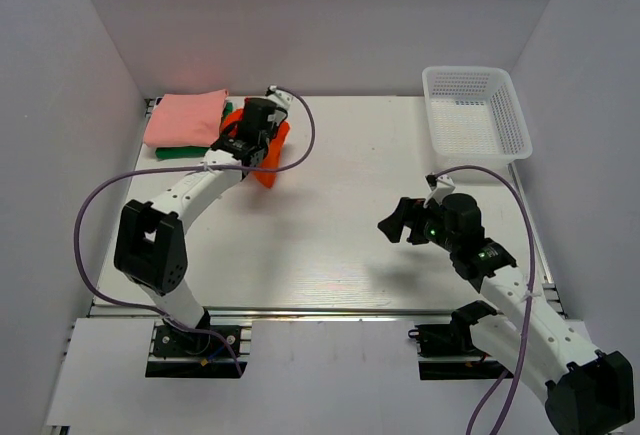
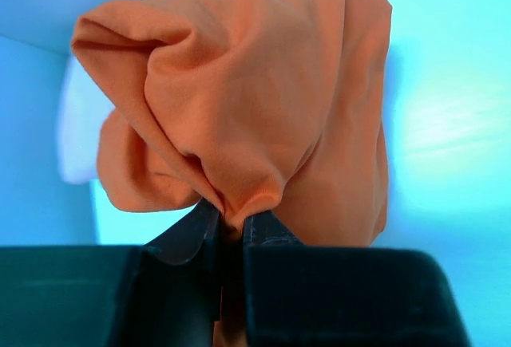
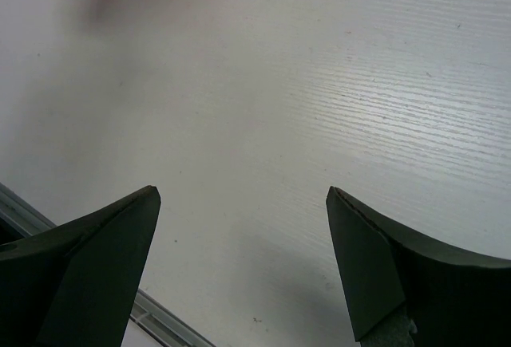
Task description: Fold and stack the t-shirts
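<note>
No legible text, labels, brand marks or numbers in any of the three views.
</note>
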Robot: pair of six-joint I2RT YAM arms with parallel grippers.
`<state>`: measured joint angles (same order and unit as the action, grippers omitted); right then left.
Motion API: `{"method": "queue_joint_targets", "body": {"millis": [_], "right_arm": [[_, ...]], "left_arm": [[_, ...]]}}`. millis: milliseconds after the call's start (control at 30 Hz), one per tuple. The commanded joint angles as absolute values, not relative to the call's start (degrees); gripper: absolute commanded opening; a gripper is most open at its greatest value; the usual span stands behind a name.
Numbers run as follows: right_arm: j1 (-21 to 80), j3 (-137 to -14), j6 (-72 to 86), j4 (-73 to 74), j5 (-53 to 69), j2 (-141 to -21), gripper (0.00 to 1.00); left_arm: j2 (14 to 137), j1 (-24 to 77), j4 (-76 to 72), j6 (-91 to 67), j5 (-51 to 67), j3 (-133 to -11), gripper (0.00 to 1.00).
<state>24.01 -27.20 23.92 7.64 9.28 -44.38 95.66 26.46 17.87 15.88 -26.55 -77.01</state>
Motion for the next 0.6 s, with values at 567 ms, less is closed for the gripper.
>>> {"method": "queue_joint_targets", "body": {"millis": [567], "right_arm": [[24.0, -39.1, 22.6, 8.0, 8.3, -56.4, 0.9]], "left_arm": [[107.1, 6.1, 12.4, 34.4, -17.3, -99.5, 0.0]]}}
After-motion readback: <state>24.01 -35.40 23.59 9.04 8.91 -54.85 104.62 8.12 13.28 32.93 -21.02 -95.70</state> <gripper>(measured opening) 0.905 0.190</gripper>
